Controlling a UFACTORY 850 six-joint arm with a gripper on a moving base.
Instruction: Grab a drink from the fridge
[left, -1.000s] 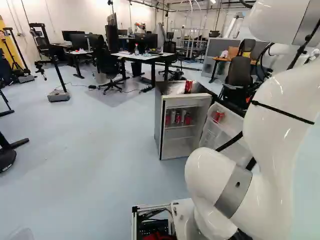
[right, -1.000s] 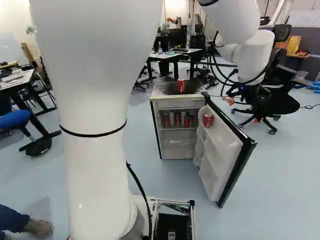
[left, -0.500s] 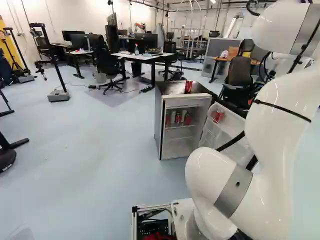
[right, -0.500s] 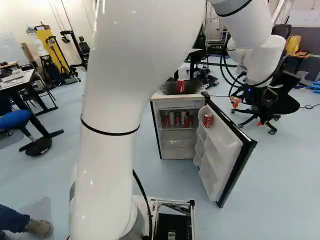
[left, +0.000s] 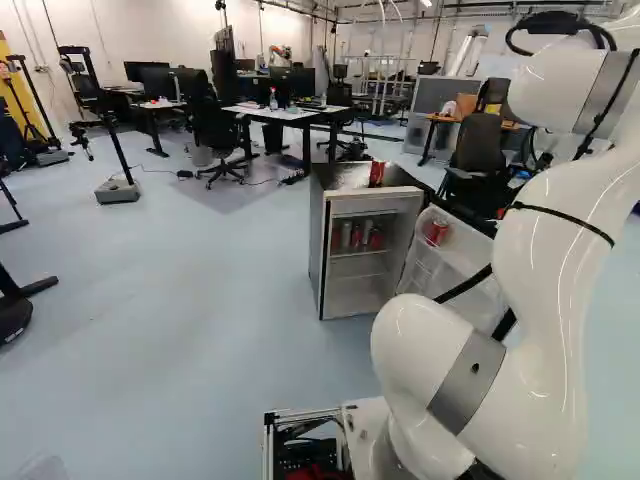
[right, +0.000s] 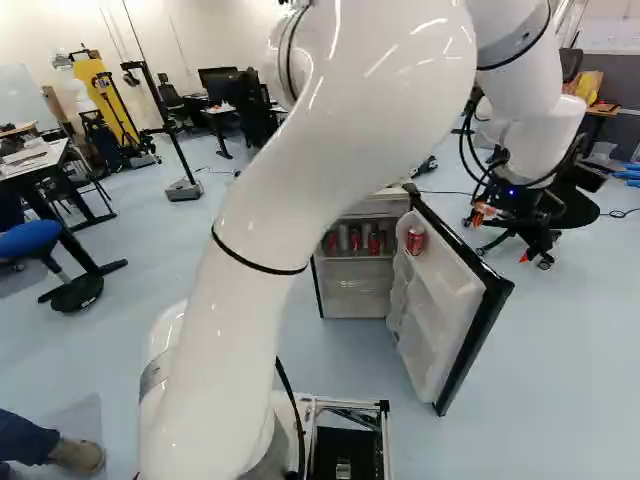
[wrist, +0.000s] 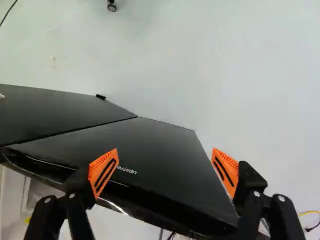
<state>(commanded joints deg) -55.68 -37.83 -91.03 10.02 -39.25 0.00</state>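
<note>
In the right base view my gripper (right: 502, 235) hangs beyond the opened fridge door (right: 450, 310), off its outer side. The wrist view shows the gripper (wrist: 165, 167) with fingers wide apart and nothing gripped; the door's black outer face (wrist: 150, 160) lies below and ahead of them. The fridge (left: 350, 290) stands open. Several cans, red and silver, stand on its upper shelf, among them a red can (right: 374, 243). Another red can (right: 415, 240) sits in the door's rack, and one more red can (left: 376, 174) stands on the fridge top.
Desks (left: 280, 113) with monitors and office chairs (left: 478, 150) stand beyond the fridge. A stand with a heavy foot (left: 118, 191) is at the left. A person's leg and shoe (right: 75, 455) show at the near left of the right base view. Another robot (right: 80, 95) stands far back.
In the right base view my arm has swung rightward, taking the gripper right and slightly lower beyond the door. The upper arm now covers the fridge top there. Base, fridge and cans stay put.
</note>
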